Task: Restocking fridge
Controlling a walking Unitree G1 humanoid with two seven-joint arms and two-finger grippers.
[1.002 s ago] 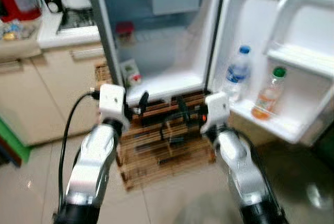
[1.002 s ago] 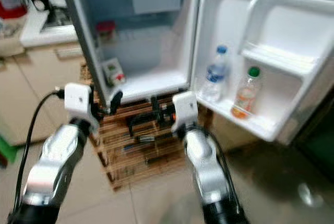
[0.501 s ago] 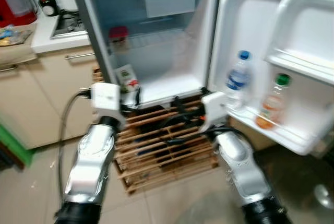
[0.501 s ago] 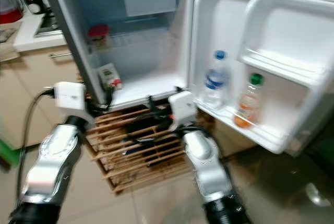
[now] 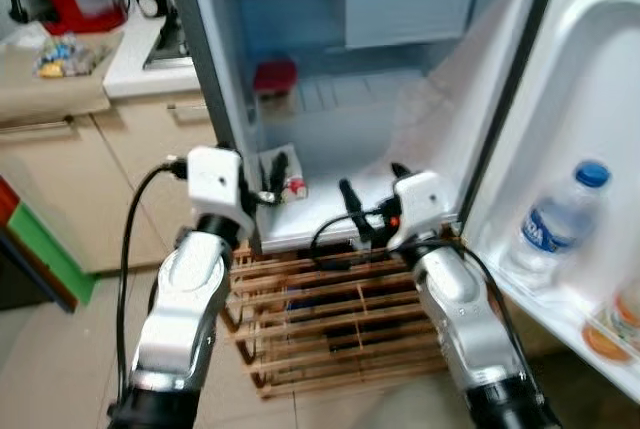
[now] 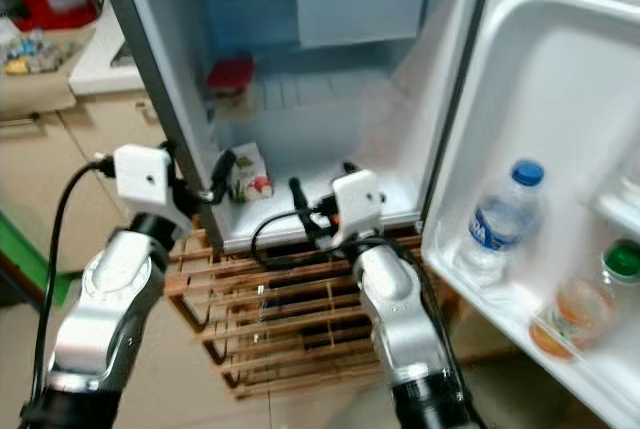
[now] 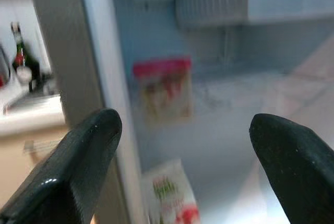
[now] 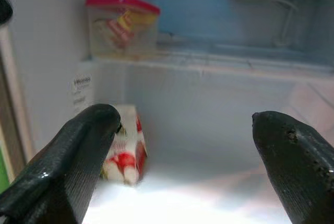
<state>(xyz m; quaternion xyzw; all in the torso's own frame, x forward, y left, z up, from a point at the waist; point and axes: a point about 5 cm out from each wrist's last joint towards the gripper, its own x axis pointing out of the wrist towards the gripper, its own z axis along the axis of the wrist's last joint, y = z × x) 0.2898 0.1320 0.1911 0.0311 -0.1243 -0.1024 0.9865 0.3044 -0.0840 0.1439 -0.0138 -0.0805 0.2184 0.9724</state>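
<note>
Both hands hover at the open fridge [image 5: 400,79] mouth, fingers spread apart, holding nothing. Left hand [image 5: 272,174] sits just beside a small white carton [image 6: 248,175] with red print on the fridge floor; right hand [image 5: 372,201] is near the front lip. A red-lidded tub [image 8: 121,24] rests on the shelf above. 1 water bottle [image 6: 497,221] stands in the door.

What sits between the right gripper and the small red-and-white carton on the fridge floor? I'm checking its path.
Only bare white fridge floor, seen in the right wrist view, separates the open right gripper from the small red-and-white carton.
</note>
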